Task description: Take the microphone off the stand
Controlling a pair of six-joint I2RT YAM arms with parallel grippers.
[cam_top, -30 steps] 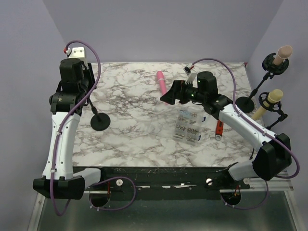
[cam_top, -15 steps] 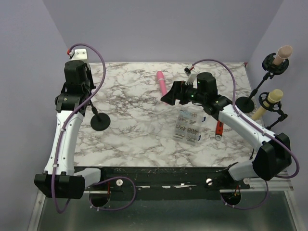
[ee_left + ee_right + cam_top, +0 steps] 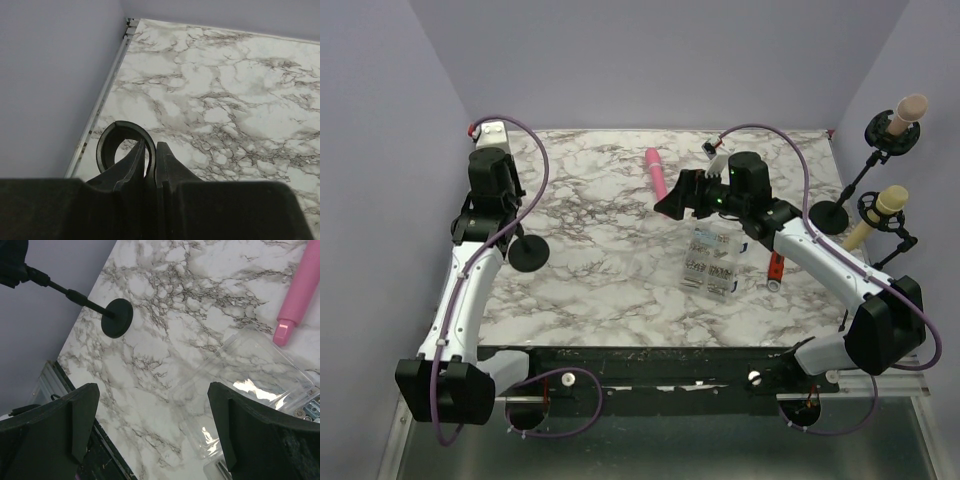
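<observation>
The pink cylindrical microphone (image 3: 655, 172) lies near-to-far just beyond the released right gripper (image 3: 152, 390), the nearer arm, while the left gripper (image 3: 151, 147) clenches the empty black ring clip (image 3: 103, 150) far left.

Plain lilac walls (image 3: 650, 60) enclose a white marble-patterned table (image 3: 610, 270) on three sides
</observation>
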